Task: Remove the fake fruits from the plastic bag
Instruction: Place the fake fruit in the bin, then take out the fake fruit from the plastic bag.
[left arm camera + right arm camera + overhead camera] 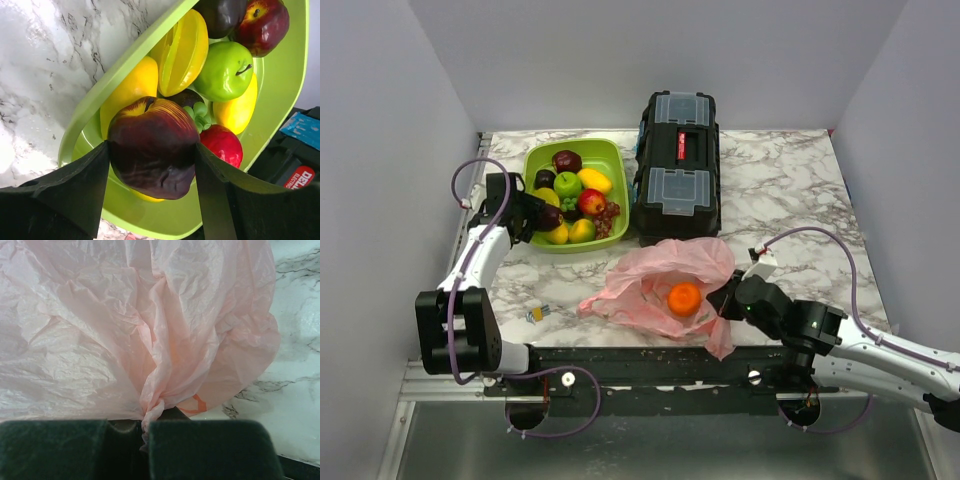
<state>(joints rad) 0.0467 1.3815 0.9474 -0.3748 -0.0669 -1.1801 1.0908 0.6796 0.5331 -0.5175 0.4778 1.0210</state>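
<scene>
**A:** Where is the plastic bag [665, 275]?

**B:** It lies crumpled on the marble table [790, 190], near the front edge. From the bag, the black toolbox [678, 165] stands at 12 o'clock and the lime-green tray [542, 160] at 11 o'clock.

**A:** Any fruit in it?

**B:** 1 that shows: an orange [684, 298], lying in the hollow of the pink plastic.

**A:** And the right gripper [725, 298]?

**B:** It is at 3 o'clock from the orange, its fingers pressed together. In the wrist view a twisted gather of the bag runs down into the narrow slit between them, so the gripper [145, 427] is pinching the plastic.

**A:** The left gripper [542, 218]?

**B:** It is at the tray's near-left corner. Its 2 fingers [75, 190] clamp a dark red-and-yellow apple [150, 155], touching it on both sides.

**A:** Is the apple resting on the tray?

**B:** I cannot tell. It hangs over the tray's inside, with other fruit behind it, among them a bright green apple [225, 70] at 1 o'clock from it in the wrist view.
</scene>
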